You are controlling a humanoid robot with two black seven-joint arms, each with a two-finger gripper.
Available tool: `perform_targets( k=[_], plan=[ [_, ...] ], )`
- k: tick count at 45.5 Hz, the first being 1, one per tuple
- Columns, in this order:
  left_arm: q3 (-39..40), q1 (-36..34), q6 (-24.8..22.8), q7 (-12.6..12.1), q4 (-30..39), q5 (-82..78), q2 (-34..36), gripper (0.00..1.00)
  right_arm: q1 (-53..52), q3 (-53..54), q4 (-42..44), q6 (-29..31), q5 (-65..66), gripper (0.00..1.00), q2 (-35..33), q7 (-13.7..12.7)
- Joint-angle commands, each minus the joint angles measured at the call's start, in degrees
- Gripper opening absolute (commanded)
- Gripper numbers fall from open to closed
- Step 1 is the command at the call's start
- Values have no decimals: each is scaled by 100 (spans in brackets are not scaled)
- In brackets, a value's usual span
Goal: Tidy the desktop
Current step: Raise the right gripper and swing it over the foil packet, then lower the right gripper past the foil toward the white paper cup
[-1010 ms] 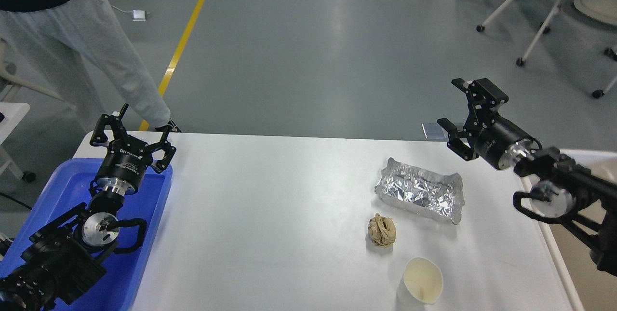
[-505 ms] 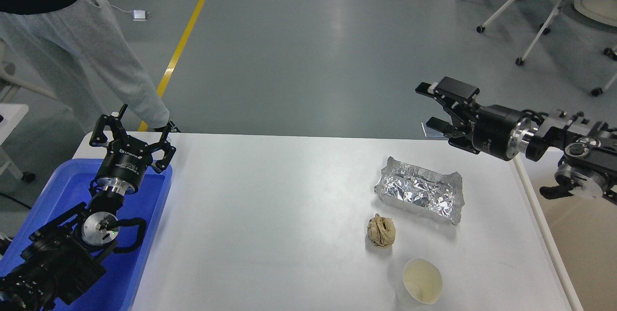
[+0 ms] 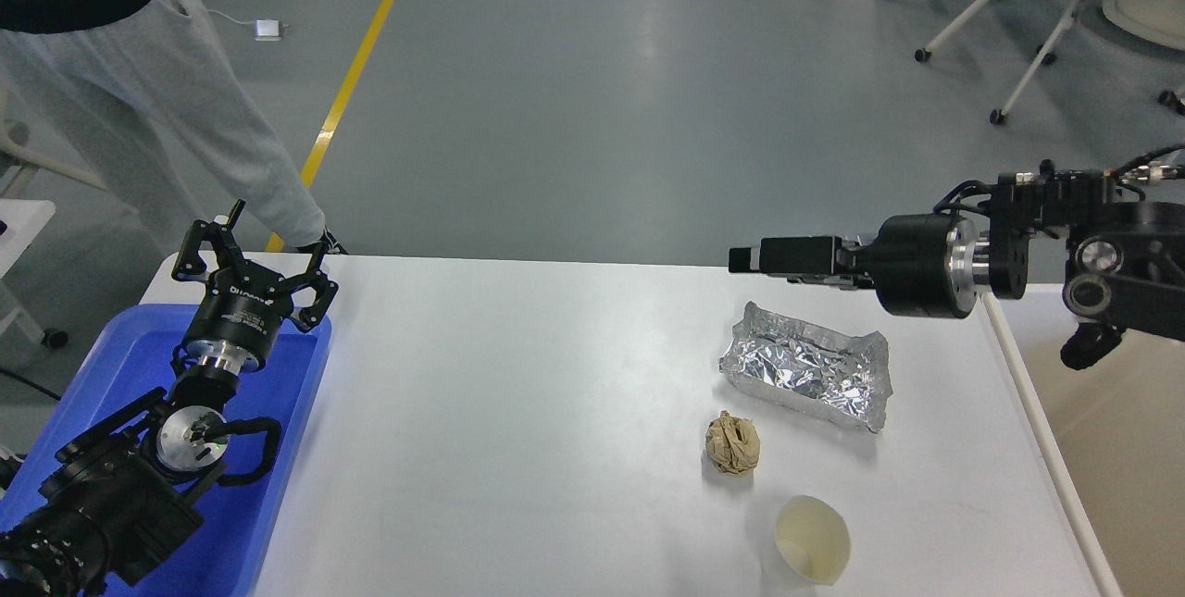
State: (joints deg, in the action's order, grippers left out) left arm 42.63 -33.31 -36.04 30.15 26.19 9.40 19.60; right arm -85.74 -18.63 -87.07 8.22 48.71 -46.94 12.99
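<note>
The white desktop (image 3: 518,412) holds a crumpled silver foil tray (image 3: 805,366), a brown crumpled paper ball (image 3: 733,442) and an empty paper cup (image 3: 812,541), all on its right half. My left gripper (image 3: 257,243) is open and empty above the far end of the blue tray (image 3: 125,356). My right gripper (image 3: 745,257) points left, level, above the desktop's far edge, just beyond the foil tray. It is seen side-on and its fingers overlap. It holds nothing that I can see.
A beige-white bin (image 3: 1120,467) stands against the desktop's right edge under my right arm. A person in grey (image 3: 157,106) stands at the far left corner. Wheeled chairs (image 3: 1018,23) stand on the floor at the back right.
My right arm has swung left and its wrist has turned, so the gripper now lies level and side-on beyond the foil tray. The left arm and the things on the desktop have not moved.
</note>
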Motion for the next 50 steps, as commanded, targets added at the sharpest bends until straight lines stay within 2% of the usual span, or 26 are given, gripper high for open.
perform_targets(
  k=[1, 16, 21, 33, 50],
  plan=[
    [0, 0, 0, 0, 0, 0, 0, 100, -592, -913, -179, 338, 807, 99, 448, 19],
    [0, -8, 0, 0, 0, 0, 0, 100, -645, -1309, -232, 602, 1158, 99, 660, 72],
    [0, 0, 0, 0, 0, 0, 0, 100, -575, -1423, -232, 602, 1536, 99, 695, 204],
    [0, 0, 0, 0, 0, 0, 0, 100, -250, -1766, -12, 523, 2520, 99, 994, 213],
    [0, 0, 0, 0, 0, 0, 0, 100, 233, -1766, 216, -320, 2556, 99, 1003, 204]
  ],
)
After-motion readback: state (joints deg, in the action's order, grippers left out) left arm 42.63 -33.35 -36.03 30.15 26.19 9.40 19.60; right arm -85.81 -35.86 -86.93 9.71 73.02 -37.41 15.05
